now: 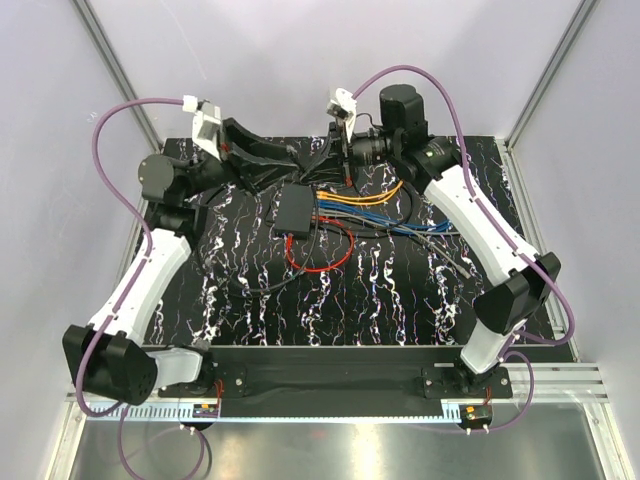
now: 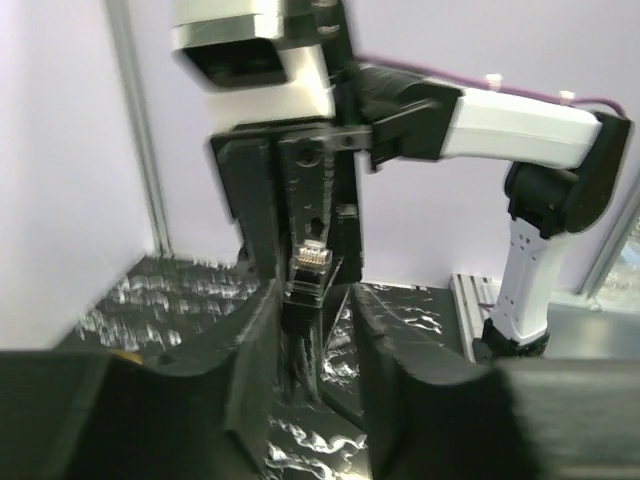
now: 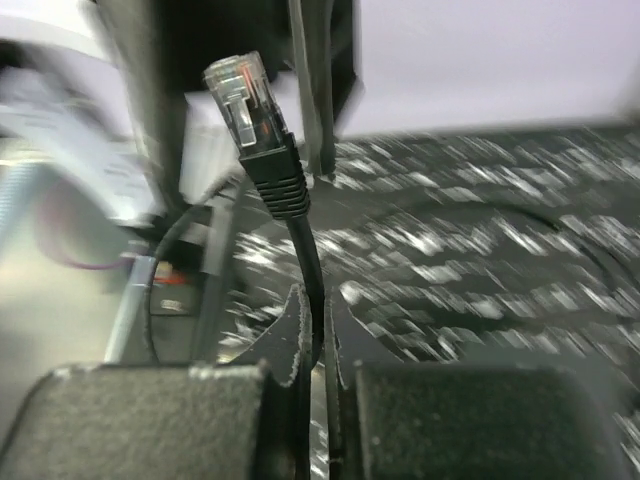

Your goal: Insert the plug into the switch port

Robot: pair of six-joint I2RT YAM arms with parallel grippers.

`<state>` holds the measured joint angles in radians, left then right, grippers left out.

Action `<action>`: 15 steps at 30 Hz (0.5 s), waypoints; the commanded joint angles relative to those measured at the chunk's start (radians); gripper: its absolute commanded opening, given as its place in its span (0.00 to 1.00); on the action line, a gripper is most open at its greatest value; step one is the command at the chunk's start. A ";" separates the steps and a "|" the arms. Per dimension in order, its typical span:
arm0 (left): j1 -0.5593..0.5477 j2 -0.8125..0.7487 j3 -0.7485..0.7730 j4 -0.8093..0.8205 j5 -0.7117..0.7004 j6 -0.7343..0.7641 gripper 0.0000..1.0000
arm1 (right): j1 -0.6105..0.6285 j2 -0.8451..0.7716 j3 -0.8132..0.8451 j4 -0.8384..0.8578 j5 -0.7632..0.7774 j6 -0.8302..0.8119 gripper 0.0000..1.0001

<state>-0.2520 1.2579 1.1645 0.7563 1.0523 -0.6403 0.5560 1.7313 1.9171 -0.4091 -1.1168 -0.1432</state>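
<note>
Above the table's (image 1: 420, 300) far edge the 2 grippers meet. The right gripper (image 3: 318, 305) pinches the black cable (image 3: 306, 240) just behind the plug (image 3: 248, 95), whose long axis runs out past its fingertips. The left gripper (image 2: 312, 300) stands parted around the cable (apparently touching nothing). The switch (image 1: 296, 211) lies flat, below and toward the bases, its cabled edge facing the right arm's side.

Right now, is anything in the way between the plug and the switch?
Yes. The left gripper straddles the plug, and coloured cables crowd the switch's port edge. I can't see a free port.
</note>
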 commanded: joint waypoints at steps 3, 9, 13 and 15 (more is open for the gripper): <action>0.138 -0.063 -0.005 -0.309 -0.051 -0.131 0.57 | 0.004 -0.067 -0.027 -0.221 0.388 -0.269 0.00; 0.149 -0.074 0.018 -0.658 -0.074 -0.042 0.61 | 0.018 -0.085 -0.064 -0.309 0.621 -0.370 0.00; 0.125 0.004 0.084 -0.854 -0.104 -0.019 0.58 | 0.057 -0.102 -0.102 -0.321 0.707 -0.438 0.00; 0.105 0.041 0.092 -0.897 -0.106 -0.035 0.55 | 0.068 -0.101 -0.110 -0.344 0.718 -0.456 0.00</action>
<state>-0.1272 1.2591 1.1995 0.0113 0.9752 -0.6815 0.5911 1.6844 1.8133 -0.7204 -0.4881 -0.5228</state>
